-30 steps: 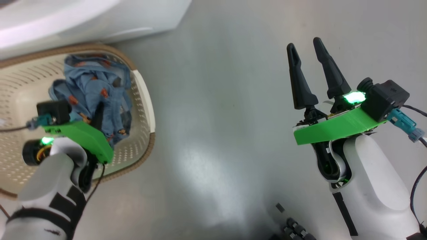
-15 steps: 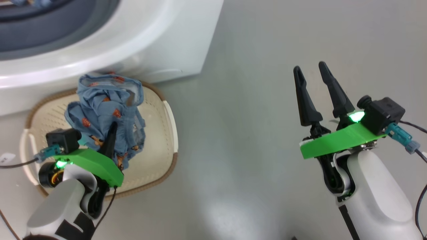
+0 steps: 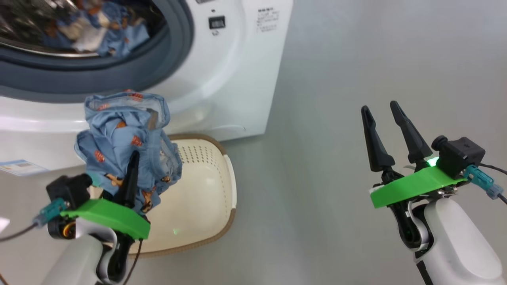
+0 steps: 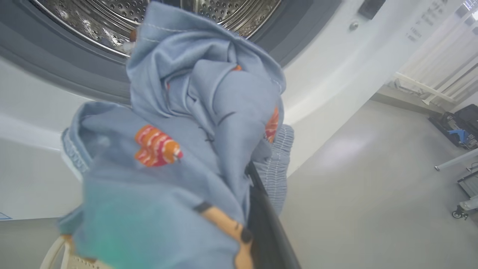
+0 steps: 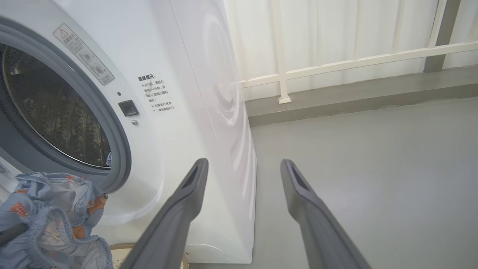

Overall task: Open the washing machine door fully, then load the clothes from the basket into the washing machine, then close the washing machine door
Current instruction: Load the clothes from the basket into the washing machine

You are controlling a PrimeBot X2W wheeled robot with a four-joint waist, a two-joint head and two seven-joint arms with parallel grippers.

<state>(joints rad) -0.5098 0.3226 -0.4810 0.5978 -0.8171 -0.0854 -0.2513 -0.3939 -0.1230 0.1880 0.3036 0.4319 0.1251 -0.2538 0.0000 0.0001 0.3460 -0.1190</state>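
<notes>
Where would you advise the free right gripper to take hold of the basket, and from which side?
Probably the cream handle on the right rim of the basket, from above: a thin, exposed edge nearest the open right gripper, while the clothes hang over the left side.

Glossy grey floor (image 3: pixel 336 59), white railing (image 5: pixel 354 61) beyond

A smooth, glossy grey floor (image 3: pixel 324 99) carries the big white front-loading washing machine (image 3: pixel 229 79). Just in front of its base stands the small cream-white perforated plastic basket (image 3: pixel 206 186) with a brown woven-look rim; whether they touch cannot be told.
</notes>
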